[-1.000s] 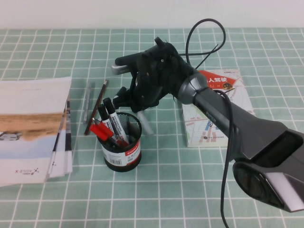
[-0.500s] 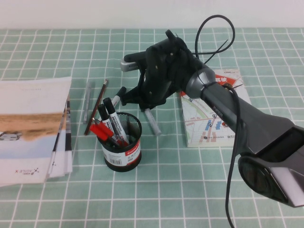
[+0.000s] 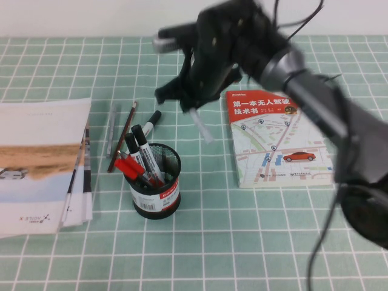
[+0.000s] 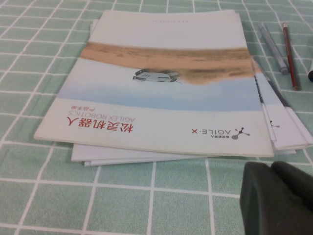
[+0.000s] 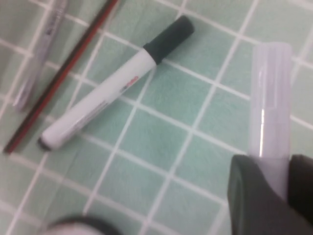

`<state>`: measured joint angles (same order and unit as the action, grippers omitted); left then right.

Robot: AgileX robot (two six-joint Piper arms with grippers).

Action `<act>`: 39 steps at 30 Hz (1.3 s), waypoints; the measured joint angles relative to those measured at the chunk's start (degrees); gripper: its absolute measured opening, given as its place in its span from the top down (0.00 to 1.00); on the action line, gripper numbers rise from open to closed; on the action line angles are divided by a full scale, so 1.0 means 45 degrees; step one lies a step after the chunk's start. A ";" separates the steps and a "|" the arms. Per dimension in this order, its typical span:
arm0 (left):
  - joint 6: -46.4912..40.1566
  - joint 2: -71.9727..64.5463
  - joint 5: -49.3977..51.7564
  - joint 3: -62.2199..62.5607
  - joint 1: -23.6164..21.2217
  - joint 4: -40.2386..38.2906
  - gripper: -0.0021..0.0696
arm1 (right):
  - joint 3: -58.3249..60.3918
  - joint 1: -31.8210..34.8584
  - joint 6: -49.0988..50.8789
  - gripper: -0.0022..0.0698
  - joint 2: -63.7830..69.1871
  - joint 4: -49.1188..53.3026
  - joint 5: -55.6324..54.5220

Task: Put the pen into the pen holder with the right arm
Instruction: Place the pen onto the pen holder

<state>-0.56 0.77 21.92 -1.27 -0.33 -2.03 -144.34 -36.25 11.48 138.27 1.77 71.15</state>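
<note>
My right gripper (image 3: 197, 100) is shut on the pen (image 3: 201, 127), an all-white marker that hangs tilted from the black fingers, raised above the table behind and to the right of the pen holder. In the right wrist view the pen (image 5: 268, 103) sticks out between the pads (image 5: 249, 196). The pen holder (image 3: 156, 180) is a black mesh cup with a red-and-white label band, holding several markers. My left gripper (image 4: 279, 196) sits low over the cloth beside the booklets, fingers together and empty.
A stack of booklets (image 3: 42, 160) lies at the left. A black-capped white marker (image 5: 115, 85), a dark-red pencil (image 3: 123, 136) and a grey pen (image 3: 111, 128) lie behind the holder. A map book (image 3: 279, 138) lies at the right.
My right gripper has lifted the pen off the table and moved up and back to the right, uncovering the map book. The holder and the left arm have not moved.
</note>
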 joint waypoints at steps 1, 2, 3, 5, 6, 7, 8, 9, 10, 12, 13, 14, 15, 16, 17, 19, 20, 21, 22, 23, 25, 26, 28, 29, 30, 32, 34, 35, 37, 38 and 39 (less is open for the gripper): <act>0.0000 0.0000 0.0000 0.0000 0.0000 0.0000 0.98 | 0.0474 -0.0067 -0.0057 0.81 -0.0554 0.0142 0.0000; 0.0000 0.0000 0.0000 0.0000 0.0000 0.0000 0.98 | 0.0854 -0.0123 -0.0064 0.81 -0.0935 0.0301 0.0000; 0.0000 0.0000 0.0000 0.0000 0.0000 0.0000 0.98 | 0.1395 -0.0189 -0.0090 0.81 -0.1314 0.0425 0.0000; 0.0000 0.0000 0.0000 0.0000 0.0000 0.0000 0.98 | 0.2751 -0.0378 -0.0111 0.81 -0.2327 0.0641 -0.0031; 0.0000 0.0000 0.0000 0.0000 0.0000 0.0000 0.98 | 0.3413 -0.0490 -0.0111 0.81 -0.2883 0.0716 -0.0216; 0.0000 0.0000 0.0000 0.0000 0.0000 0.0000 0.98 | 0.4318 -0.0619 -0.0111 0.81 -0.3457 0.0759 -0.0653; 0.0000 0.0000 0.0000 0.0000 0.0000 0.0000 0.98 | 0.5307 -0.0748 -0.0077 0.81 -0.4070 0.0844 -0.1290; 0.0000 0.0000 0.0000 0.0000 0.0000 0.0000 0.98 | 0.6163 -0.0857 0.0028 0.81 -0.4576 0.0904 -0.2095; 0.0000 0.0000 0.0000 0.0000 0.0000 0.0000 0.98 | 0.7537 -0.0972 0.0084 0.81 -0.5375 0.0904 -0.3042; 0.0000 0.0000 0.0000 0.0000 0.0000 0.0000 0.98 | 0.9482 -0.1089 0.0272 0.81 -0.6437 0.0878 -0.5017; 0.0000 0.0000 0.0000 0.0000 0.0000 0.0000 0.98 | 1.0715 -0.1096 0.0331 0.81 -0.7079 0.0822 -0.6269; 0.0000 0.0000 0.0000 0.0000 0.0000 0.0000 0.98 | 1.1936 -0.1096 0.0393 0.81 -0.7687 0.0820 -0.7349; 0.0000 0.0000 0.0000 0.0000 0.0000 0.0000 0.98 | 1.3129 -0.1096 0.0420 0.81 -0.8242 0.0801 -0.8765; 0.0000 0.0000 0.0000 0.0000 0.0000 0.0000 0.98 | 1.4265 -0.1096 0.0442 0.81 -0.8738 0.0775 -1.0254; 0.0000 0.0000 0.0000 0.0000 0.0000 0.0000 0.98 | 1.5117 -0.1096 0.0472 0.81 -0.9080 0.0744 -1.1755; 0.0000 0.0000 0.0000 0.0000 0.0000 0.0000 0.98 | 1.6949 -0.1096 0.0495 0.81 -0.9722 0.0699 -1.4652; 0.0000 0.0000 0.0000 0.0000 0.0000 0.0000 0.98 | 1.7695 -0.1096 0.0481 0.81 -0.9913 0.0699 -1.6027; 0.0000 0.0000 0.0000 0.0000 0.0000 0.0000 0.98 | 1.8220 -0.1096 0.0502 0.81 -0.9995 0.0699 -1.7097; 0.0000 0.0000 0.0000 0.0000 0.0000 0.0000 0.98 | 1.8802 -0.1096 0.0525 0.81 -1.0057 0.0726 -1.8443; 0.0000 0.0000 0.0000 0.0000 0.0000 0.0000 0.98 | 1.9300 -0.1096 0.0511 0.81 -1.0083 0.0801 -1.9677; 0.0000 0.0000 0.0000 0.0000 0.0000 0.0000 0.98 | 2.0002 -0.1125 0.0511 0.81 -1.0005 0.0995 -2.1554; 0.0000 0.0000 0.0000 0.0000 0.0000 0.0000 0.98 | 2.0168 -0.1181 0.0567 0.81 -0.9909 0.1097 -2.2382; 0.0000 0.0000 0.0000 0.0000 0.0000 0.0000 0.98 | 2.0242 -0.1272 0.0762 0.81 -0.9659 0.1545 -2.3709; 0.0000 0.0000 0.0000 0.0000 0.0000 0.0000 0.98 | 2.0242 -0.1359 0.0820 0.81 -0.9483 0.1799 -2.4281; 0.0000 0.0000 0.0000 0.0000 0.0000 0.0000 0.98 | 2.0242 -0.1412 0.0870 0.81 -0.9349 0.2013 -2.4666; 0.0000 0.0000 0.0000 0.0000 0.0000 0.0000 0.98 | 2.0129 -0.1597 0.1043 0.81 -0.9002 0.2440 -2.5285; 0.0000 0.0000 0.0000 0.0000 0.0000 0.0000 0.98 | 1.9979 -0.1733 0.1131 0.81 -0.8691 0.2754 -2.5698; 0.0000 0.0000 0.0000 0.0000 0.0000 0.0000 0.98 | 1.9937 -0.1820 0.1159 0.81 -0.8523 0.2948 -2.5925; 0.0000 0.0000 0.0000 0.0000 0.0000 0.0000 0.98 | 1.9811 -0.1846 0.1203 0.81 -0.8131 0.3286 -2.6389; 0.0000 0.0000 0.0000 0.0000 0.0000 0.0000 0.98 | 1.9721 -0.1846 0.1188 0.81 -0.7932 0.3381 -2.6531; 0.0000 0.0000 0.0000 0.0000 0.0000 0.0000 0.98 | 1.9634 -0.1846 0.1188 0.81 -0.7784 0.3405 -2.6595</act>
<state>-0.56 0.77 21.92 -1.27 -0.33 -2.03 -55.99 -44.56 16.82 103.24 17.09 -48.53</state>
